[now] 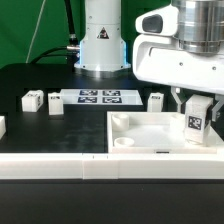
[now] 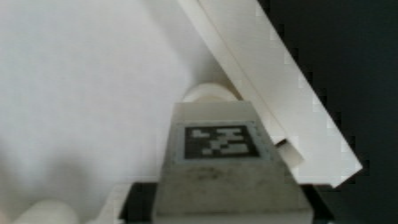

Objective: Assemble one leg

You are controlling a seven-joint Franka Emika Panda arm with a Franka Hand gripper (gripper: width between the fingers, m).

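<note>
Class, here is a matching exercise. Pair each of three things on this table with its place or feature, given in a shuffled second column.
Things:
1. marker board
2. tray
3. held leg

Places:
A. between the fingers of the gripper
B. flat in front of the robot base
C. has a round corner hole

Pairs: 1-B, 2-C, 3-A

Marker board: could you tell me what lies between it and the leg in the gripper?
A loose leg stands between the marker board and the held leg, in the exterior view.

The white leg [image 1: 196, 116] bears a black-and-white square tag [image 2: 221, 140]; table [image 1: 50, 135] black, backdrop [image 1: 25, 25] green.
</note>
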